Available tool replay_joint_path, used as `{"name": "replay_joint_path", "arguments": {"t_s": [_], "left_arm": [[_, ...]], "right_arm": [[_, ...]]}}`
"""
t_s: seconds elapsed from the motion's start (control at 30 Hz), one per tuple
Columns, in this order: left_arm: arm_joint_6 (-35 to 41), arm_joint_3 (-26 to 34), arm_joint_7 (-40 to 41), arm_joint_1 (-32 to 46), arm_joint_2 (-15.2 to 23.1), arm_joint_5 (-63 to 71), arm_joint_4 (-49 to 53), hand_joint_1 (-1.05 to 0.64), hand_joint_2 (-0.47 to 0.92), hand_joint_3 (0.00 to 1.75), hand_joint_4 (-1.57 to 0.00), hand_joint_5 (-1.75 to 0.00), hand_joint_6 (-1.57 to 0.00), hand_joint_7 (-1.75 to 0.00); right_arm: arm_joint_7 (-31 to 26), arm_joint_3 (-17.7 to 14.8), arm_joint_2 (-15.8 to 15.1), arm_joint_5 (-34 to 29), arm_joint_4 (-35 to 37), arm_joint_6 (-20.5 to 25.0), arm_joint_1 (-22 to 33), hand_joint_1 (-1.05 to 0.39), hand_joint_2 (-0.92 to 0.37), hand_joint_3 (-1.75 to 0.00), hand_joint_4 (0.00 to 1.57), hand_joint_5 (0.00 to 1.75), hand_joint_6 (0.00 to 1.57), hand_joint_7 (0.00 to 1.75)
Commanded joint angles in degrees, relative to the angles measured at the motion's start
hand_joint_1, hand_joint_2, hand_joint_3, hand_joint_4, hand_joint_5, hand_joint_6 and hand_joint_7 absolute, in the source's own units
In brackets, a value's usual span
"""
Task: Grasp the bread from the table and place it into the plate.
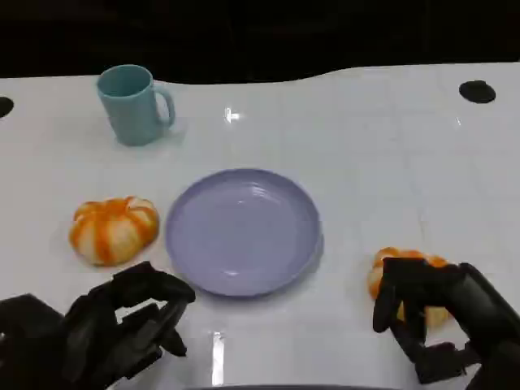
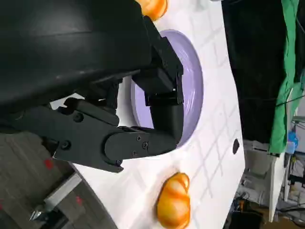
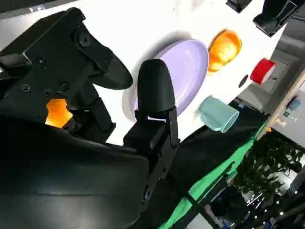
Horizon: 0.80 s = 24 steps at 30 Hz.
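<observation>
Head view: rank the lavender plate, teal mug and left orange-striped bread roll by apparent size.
1. Round lavender plate, clearly largest.
2. Orange-and-white striped bread roll on the left and teal ceramic mug: look alike. The mug sits farther from the camera, so I won't rank them.

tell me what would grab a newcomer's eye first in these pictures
The round lavender plate sits empty at the middle of the white table, flanked by two orange-and-white striped bread rolls. The roll on the robot's left lies free, while the right robot hand hovers in front of the roll on the right. A teal ceramic mug stands at the far left, and the left robot hand hovers near the plate's front edge, holding nothing.
</observation>
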Motion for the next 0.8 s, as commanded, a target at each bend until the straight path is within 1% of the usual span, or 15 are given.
{"name": "replay_joint_path", "arguments": {"t_s": [0.03, 0.53, 0.73, 0.8], "left_arm": [[0.33, 0.3, -0.46, 0.03, 1.07, -0.26, -0.27, -0.42, 0.92, 0.44, -0.6, -1.75, -0.65, -1.26], [-0.01, 0.11, 0.02, -0.19, 0.55, 0.13, 0.37, -0.42, 0.92, 0.44, -0.6, -1.75, -0.66, -1.27], [0.02, -0.01, -0.02, -0.03, 0.63, 0.14, 0.11, -0.43, 0.92, 0.44, -0.6, -1.75, -0.65, -1.28], [-0.04, 0.04, 0.1, -0.06, 0.42, 0.02, 0.29, -0.44, 0.92, 0.43, -0.6, -1.75, -0.66, -1.29]], "right_arm": [[-0.24, -0.16, -0.14, 0.02, -0.18, 0.16, 0.04, -0.03, -0.31, -1.42, 0.96, 1.75, 0.79, 1.55], [-0.22, -0.36, 0.07, 0.36, -0.62, 1.55, 0.0, -0.01, -0.32, -1.38, 0.95, 1.75, 0.8, 1.52], [-0.41, -0.52, 0.26, 0.59, -0.78, 1.46, 0.12, 0.03, -0.33, -1.37, 0.95, 1.75, 0.8, 1.5], [-0.14, -0.8, 0.68, 1.68, -1.07, 2.21, 0.23, 0.06, -0.33, -1.37, 0.94, 1.75, 0.77, 1.46]]}}
